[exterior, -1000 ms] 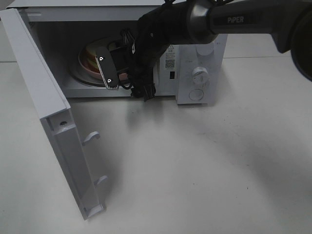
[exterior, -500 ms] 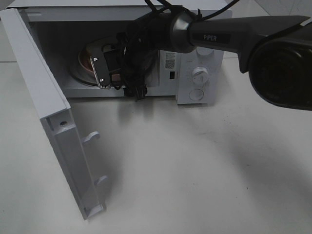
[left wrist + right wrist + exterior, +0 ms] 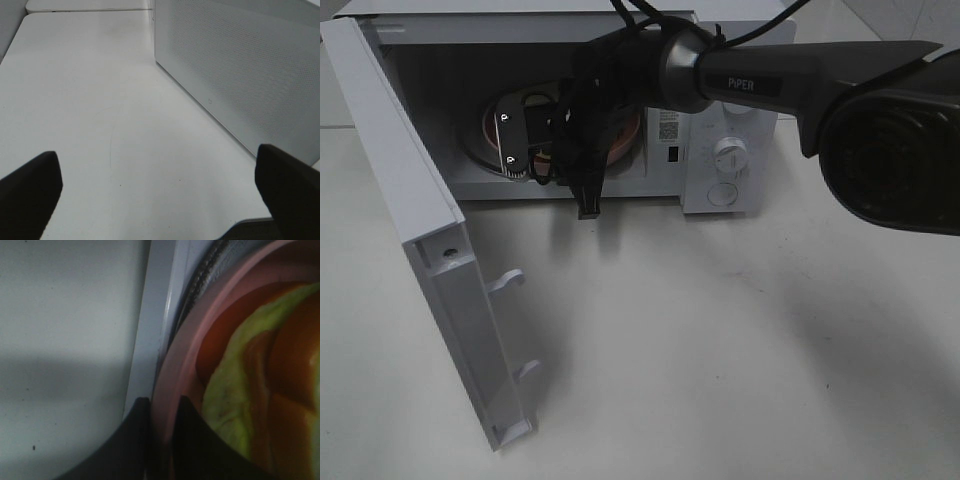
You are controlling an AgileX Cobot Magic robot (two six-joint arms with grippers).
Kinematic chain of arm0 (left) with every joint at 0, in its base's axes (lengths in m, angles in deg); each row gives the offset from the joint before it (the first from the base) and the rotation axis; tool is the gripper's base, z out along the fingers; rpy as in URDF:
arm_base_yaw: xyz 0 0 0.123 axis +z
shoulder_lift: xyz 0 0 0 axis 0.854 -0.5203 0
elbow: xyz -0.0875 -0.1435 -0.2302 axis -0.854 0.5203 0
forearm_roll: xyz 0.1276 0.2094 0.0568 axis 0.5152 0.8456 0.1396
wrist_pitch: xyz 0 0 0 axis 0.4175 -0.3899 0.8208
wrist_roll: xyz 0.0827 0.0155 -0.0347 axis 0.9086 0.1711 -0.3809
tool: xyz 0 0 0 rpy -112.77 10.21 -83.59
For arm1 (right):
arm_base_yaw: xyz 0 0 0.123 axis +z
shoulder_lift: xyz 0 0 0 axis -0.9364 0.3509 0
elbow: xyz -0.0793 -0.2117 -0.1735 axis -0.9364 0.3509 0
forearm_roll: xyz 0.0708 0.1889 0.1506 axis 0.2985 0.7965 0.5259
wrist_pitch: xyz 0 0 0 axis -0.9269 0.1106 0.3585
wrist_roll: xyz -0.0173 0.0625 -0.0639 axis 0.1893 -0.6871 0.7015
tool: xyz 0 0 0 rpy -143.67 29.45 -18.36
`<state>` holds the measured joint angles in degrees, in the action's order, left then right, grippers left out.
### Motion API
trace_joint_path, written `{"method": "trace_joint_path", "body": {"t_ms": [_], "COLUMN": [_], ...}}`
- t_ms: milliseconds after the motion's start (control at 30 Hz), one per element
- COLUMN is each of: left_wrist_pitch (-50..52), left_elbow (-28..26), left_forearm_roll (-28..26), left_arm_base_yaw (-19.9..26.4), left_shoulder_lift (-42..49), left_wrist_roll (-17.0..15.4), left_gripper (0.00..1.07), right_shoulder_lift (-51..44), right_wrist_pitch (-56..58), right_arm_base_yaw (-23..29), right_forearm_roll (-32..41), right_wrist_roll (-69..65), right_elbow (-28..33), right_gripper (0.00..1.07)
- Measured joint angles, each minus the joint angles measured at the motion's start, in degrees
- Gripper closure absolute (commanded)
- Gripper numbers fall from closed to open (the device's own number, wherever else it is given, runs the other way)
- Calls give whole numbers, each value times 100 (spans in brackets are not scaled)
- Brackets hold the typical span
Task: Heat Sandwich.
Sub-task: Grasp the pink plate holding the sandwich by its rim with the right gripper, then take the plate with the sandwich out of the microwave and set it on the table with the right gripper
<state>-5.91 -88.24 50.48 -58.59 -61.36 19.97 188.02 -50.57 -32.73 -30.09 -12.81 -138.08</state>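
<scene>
Microwave (image 3: pixel 720 150) stands on the white table (image 3: pixel 720 350) with its door (image 3: pixel 420 240) swung wide to the left of the high view. Reaching into the cavity from the right, the right arm carries its end effector (image 3: pixel 515 145) over the round pink plate (image 3: pixel 625 135) on the turntable. In the right wrist view the right end effector (image 3: pixel 161 415) has its two dark fingertips narrowed onto the plate's rim (image 3: pixel 167 385), one on either side of it. Inside the plate lies the sandwich (image 3: pixel 260 390), showing pale green lettuce and reddish-brown filling; its bread is in view around the lettuce. Well apart from all this, the left end effector (image 3: pixel 160 190) hangs wide over bare table beside the microwave's open door.
</scene>
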Motion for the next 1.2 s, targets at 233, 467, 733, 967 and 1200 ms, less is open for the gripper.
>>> {"method": "trace_joint_path", "body": {"t_ms": [233,467,733,967,1200], "left_wrist_pitch": [0,0,0,0,0], "left_elbow": [0,0,0,0,0], "left_forearm_roll": [0,0,0,0,0], "left_arm_base_yaw": [0,0,0,0,0], "left_shoulder_lift": [0,0,0,0,0], "left_wrist_roll": [0,0,0,0,0], "left_gripper": [9,9,9,9,9], "right_shoulder_lift": [-23,-74,-453,-745,-1243], "right_wrist_pitch": [-109,52,92,-126,-453], "right_arm_base_yaw": [0,-11,-40,-63,-69], "right_forearm_roll": [-40,-52,11,92,189], "right_wrist_roll": [6,80,796,1106,1541], "right_elbow": [-17,-23,516,1031,1874], "right_gripper": [107,107,107,107,107]}}
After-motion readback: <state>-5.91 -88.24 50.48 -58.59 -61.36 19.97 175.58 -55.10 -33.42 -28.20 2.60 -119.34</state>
